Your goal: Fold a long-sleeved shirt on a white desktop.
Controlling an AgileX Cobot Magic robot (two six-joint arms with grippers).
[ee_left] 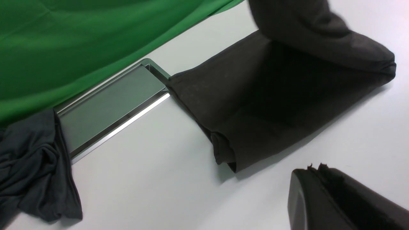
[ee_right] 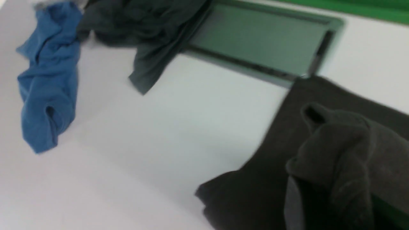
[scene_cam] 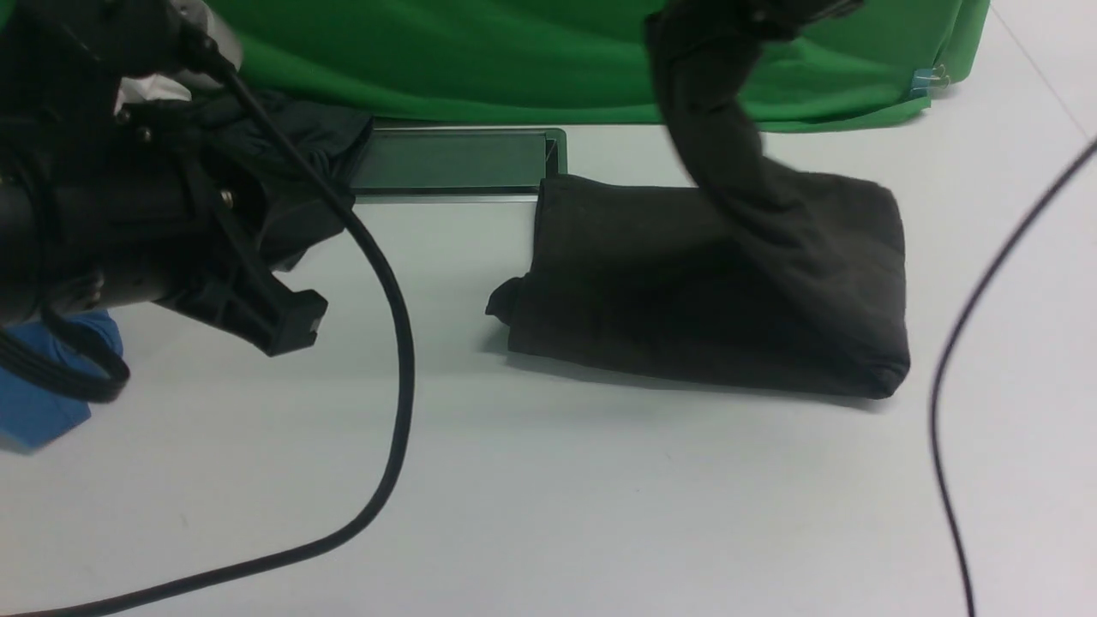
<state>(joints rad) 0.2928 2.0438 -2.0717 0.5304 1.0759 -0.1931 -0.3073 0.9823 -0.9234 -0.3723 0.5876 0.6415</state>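
Observation:
The long-sleeved shirt (scene_cam: 651,283) lies as a dark folded rectangle on the white desktop (scene_cam: 548,480), right of centre. One end of it rises in a taut band (scene_cam: 716,128) to my right gripper (scene_cam: 763,10) at the top edge of the front view. In the right wrist view that gripper (ee_right: 306,195) is shut on bunched shirt cloth (ee_right: 338,150), which hides most of its fingers. My left gripper (scene_cam: 296,324) hovers above the desktop left of the shirt, apart from it. Its fingers (ee_left: 314,167) are pressed together and hold nothing.
A crumpled slate-grey garment (scene_cam: 291,163) and a blue shirt (scene_cam: 38,411) lie at the left. A recessed metal tray (scene_cam: 450,161) sits behind the shirt's left corner. The green backdrop (scene_cam: 514,51) closes the far edge. Black cables (scene_cam: 398,360) (scene_cam: 951,360) cross the desktop.

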